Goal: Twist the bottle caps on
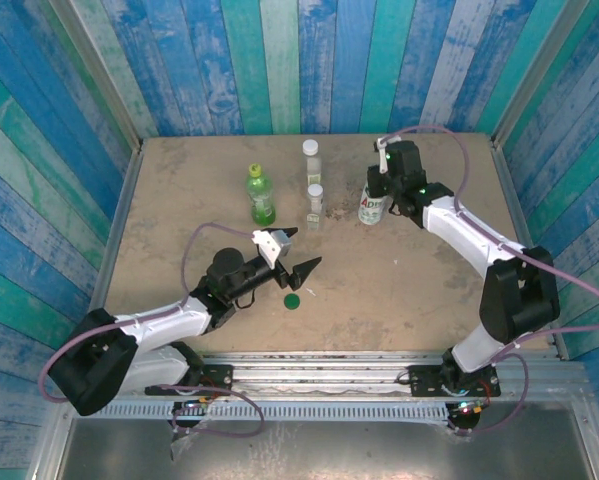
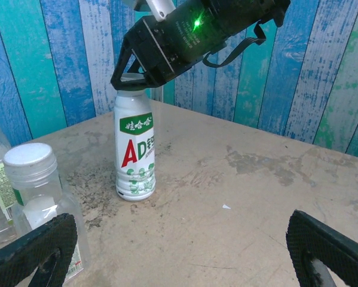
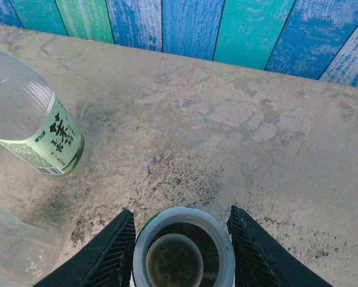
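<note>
The white bottle (image 1: 372, 208) with a green-and-red label (image 2: 135, 149) stands upright at the right of the bottle group, its mouth (image 3: 183, 251) uncapped. My right gripper (image 1: 376, 186) reaches down over it, and its fingers (image 3: 107, 254) press on either side of the neck. A dark green cap (image 1: 292, 300) lies flat on the table in front of my left gripper (image 1: 297, 250), which hovers open and empty with wide-spread fingers (image 2: 328, 251). The green bottle (image 1: 262, 196) carries a yellow-green cap. Two clear bottles (image 1: 310, 160) (image 1: 315, 200) carry white caps (image 2: 28, 155).
All the bottles stand in a loose row across the far middle of the tan table (image 1: 399, 290). A small white scrap (image 1: 307, 292) lies beside the dark green cap. Blue and green plank walls (image 1: 279, 60) enclose the table on three sides.
</note>
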Controlling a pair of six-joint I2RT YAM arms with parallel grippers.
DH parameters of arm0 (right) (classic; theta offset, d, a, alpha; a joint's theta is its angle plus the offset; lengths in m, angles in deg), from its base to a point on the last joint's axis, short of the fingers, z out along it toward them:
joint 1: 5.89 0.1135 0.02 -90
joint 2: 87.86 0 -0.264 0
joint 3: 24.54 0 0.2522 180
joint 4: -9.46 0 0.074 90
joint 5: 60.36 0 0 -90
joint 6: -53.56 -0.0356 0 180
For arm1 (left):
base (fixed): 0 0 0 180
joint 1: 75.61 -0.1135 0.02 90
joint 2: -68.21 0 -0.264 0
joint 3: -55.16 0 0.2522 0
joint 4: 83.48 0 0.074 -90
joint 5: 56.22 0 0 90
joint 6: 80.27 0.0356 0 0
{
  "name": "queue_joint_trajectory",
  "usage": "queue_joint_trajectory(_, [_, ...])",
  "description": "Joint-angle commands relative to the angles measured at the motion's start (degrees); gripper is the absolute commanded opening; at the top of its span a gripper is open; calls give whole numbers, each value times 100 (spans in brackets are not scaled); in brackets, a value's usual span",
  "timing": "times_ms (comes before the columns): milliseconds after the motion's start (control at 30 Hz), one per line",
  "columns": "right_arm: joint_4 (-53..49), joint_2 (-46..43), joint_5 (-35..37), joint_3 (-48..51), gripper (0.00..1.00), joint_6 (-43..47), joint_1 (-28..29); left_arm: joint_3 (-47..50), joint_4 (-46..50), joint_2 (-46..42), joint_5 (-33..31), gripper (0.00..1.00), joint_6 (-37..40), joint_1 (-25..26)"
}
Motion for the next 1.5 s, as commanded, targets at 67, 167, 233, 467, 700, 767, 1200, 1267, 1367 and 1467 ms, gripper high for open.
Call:
queue_joint_trajectory(67, [-156, -67, -135, -40, 42, -30, -33, 11, -114, -175, -83, 94, 7, 17])
queue_joint_trajectory(167, [-187, -97, -278, -39, 41, 31, -31, 17, -141, -158, -51, 94, 8, 15])
queue_joint_trajectory(233, [-240, -145, -351, -60, 39, 35, -34, 32, -203, -115, 63, 94, 80, 16])
queue_joint_trajectory(467, [-373, -575, -692, 139, 35, 163, -33, -179, -148, 314, -77, 94, 155, 17])
queue_joint_trajectory(700, [-487, -1024, -1205, 459, 34, 319, -33, -250, -489, 671, -12, 94, 148, 16])
queue_joint_trajectory(767, [-465, -1195, -1567, 615, 34, 385, -20, -254, -696, 805, -30, 94, 91, 16])
queue_joint_trajectory(1200, [144, -2349, -3041, 1938, 33, 1348, 743, -542, -1712, 1853, 477, 98, -185, 12])
queue_joint_trajectory(1267, [318, -2415, -3371, 2100, 33, 1496, 888, -619, -1797, 2009, 579, 98, -160, 13])
queue_joint_trajectory(1367, [427, -2367, -3512, 2162, 32, 1450, 975, -680, -1912, 2204, 737, 99, -145, 7])
queue_joint_trajectory(1467, [704, -2384, -3666, 2281, 32, 1477, 1103, -747, -2048, 2450, 802, 96, -156, 12])
